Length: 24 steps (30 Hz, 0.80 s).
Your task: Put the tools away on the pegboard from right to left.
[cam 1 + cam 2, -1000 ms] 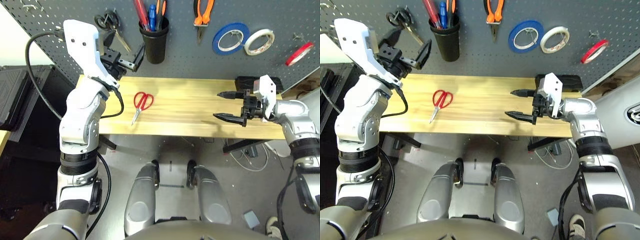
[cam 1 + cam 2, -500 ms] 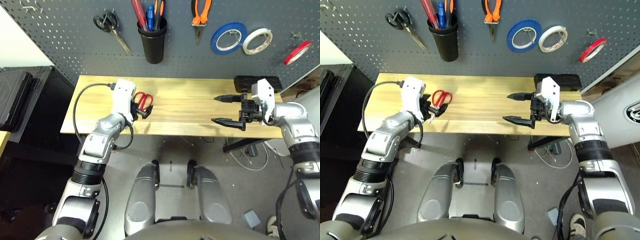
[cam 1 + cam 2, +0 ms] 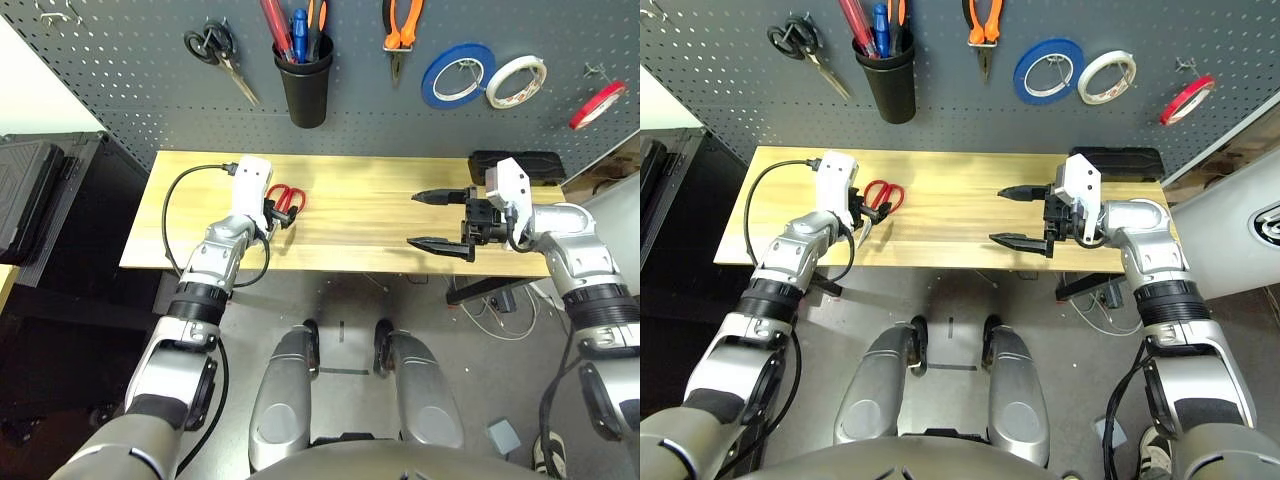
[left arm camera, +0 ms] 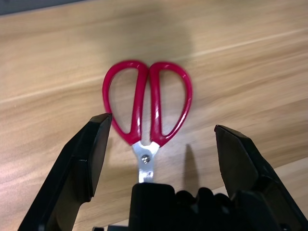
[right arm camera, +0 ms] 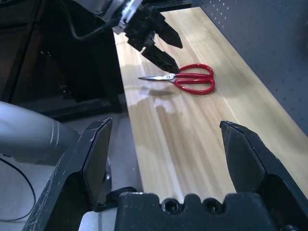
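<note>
Already several tools hang on the pegboard (image 3: 120, 70); my wide-open, empty left claw (image 4: 159, 159) straddles the red-handled scissors (image 4: 147, 113) lying near the counter's (image 3: 380, 215) left end, right claw (image 3: 437, 218) open, empty.

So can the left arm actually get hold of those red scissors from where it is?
Probably yes. The left gripper is open right over the red scissors, its fingers on either side of the handles, with nothing lying between them on the table.

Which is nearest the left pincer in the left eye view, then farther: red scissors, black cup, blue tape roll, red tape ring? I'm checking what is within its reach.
From the left pincer:
1. Red scissors, on the table at its fingertips.
2. Black cup, on the pegboard above.
3. Blue tape roll, farther right on the board.
4. Red tape ring, at the far right.
</note>
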Available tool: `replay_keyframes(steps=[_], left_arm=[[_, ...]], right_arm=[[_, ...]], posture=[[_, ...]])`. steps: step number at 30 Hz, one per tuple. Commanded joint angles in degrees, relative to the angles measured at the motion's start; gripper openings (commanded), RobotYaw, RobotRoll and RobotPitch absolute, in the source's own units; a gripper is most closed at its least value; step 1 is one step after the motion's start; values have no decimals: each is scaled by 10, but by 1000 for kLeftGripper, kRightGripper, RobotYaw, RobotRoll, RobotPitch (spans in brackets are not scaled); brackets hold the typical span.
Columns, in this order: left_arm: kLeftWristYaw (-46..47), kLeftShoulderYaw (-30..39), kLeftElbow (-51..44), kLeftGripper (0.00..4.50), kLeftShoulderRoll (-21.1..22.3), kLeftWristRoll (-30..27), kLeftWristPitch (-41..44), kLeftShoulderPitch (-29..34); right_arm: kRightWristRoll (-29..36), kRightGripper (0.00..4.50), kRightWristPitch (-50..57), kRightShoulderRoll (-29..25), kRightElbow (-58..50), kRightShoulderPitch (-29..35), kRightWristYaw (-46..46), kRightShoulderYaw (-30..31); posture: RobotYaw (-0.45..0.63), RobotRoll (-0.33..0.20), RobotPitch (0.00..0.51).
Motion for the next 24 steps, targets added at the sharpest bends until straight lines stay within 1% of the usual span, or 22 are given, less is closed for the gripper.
replay_keyframes(steps=[1, 4, 11, 15, 21, 24], left_arm=[[6, 9, 53, 4444, -5, 11, -25, -13], [8, 15, 93, 4444, -6, 14, -43, -30], [20, 27, 191, 4444, -6, 23, -81, -66], [42, 52, 254, 4444, -10, 14, -96, -91], [43, 62, 288, 4444, -17, 18, -115, -106], [52, 80, 301, 4444, -20, 7, -114, -114]], right_arm=[[9, 4500, -2, 6, -20, 14, -11, -3], [18, 4500, 7, 10, -32, 12, -26, -11], [26, 4500, 22, -6, -57, 27, -25, -7], [33, 4500, 37, -17, -76, 39, -24, -9], [41, 4500, 53, -30, -99, 55, -27, -10], [43, 4500, 57, -33, -104, 58, -27, -10]], posture=[[-56, 0, 317], [-64, 0, 327], [-73, 0, 342], [-85, 0, 356], [-92, 0, 366], [-97, 0, 369]])
